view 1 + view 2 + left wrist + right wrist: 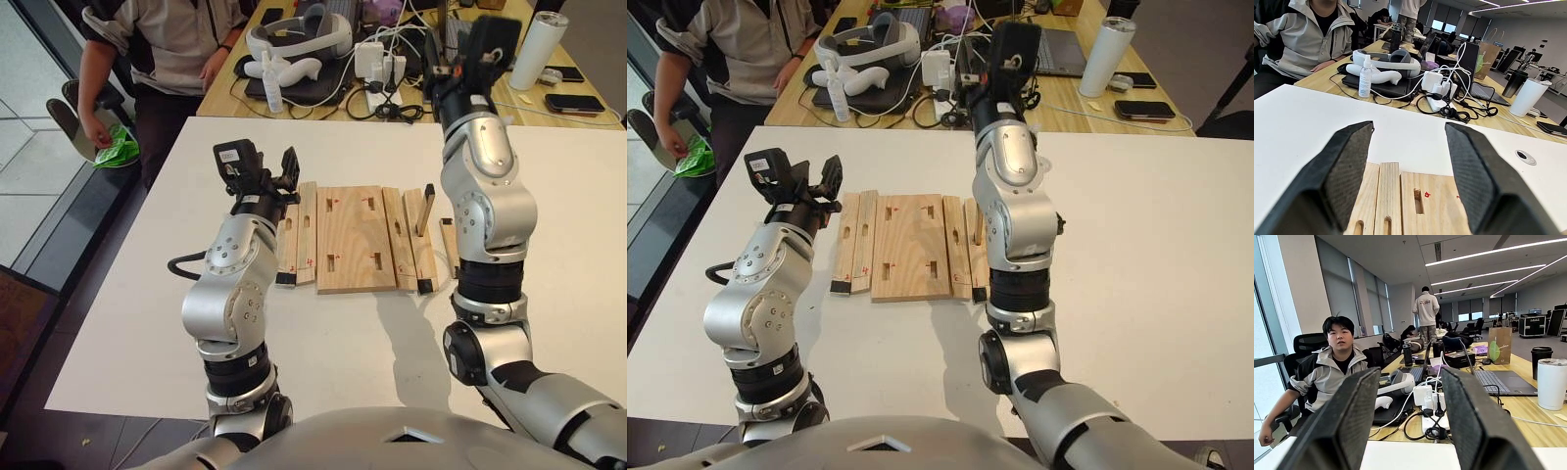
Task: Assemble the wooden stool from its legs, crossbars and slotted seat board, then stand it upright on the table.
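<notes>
Left arm [230, 284] and right arm [487, 201]: rounded silver shells, black joint rings; black cable [184, 262] loops off the left; black wedge-shaped fingers [1347, 169].

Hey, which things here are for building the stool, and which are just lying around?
For the job:
slotted seat board
left wooden slats
right wooden slats

Just lying about, on the far desk:
headset
spray bottle
chargers and cables
white tumbler
phone
</notes>
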`<control>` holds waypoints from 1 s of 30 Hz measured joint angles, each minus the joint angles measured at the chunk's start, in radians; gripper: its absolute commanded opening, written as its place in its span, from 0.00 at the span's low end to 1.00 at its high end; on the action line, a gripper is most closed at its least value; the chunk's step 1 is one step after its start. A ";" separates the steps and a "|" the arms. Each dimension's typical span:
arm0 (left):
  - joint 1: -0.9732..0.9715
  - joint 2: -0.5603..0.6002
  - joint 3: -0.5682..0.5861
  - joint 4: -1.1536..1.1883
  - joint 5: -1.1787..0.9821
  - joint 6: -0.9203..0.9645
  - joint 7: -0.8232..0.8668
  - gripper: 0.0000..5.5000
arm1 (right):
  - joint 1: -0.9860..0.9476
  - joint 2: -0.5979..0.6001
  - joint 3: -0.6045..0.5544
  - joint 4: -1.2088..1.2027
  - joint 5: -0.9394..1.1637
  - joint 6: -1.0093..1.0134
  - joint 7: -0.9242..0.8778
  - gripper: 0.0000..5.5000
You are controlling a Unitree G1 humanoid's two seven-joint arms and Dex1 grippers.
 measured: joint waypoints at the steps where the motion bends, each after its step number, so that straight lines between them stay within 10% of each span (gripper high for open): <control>1: 0.000 0.000 0.000 0.000 0.000 0.000 0.000 0.50 | 0.005 -0.005 0.009 0.000 -0.003 0.000 0.001 0.41; 22: -0.007 0.004 0.007 0.004 0.000 -0.001 0.005 0.50 | 0.201 0.009 -0.099 -0.133 0.017 0.075 -0.095 0.41; 30: -0.012 0.007 0.015 0.008 0.000 -0.001 0.004 0.50 | 0.356 0.055 -0.113 -0.286 0.012 0.434 -0.185 0.41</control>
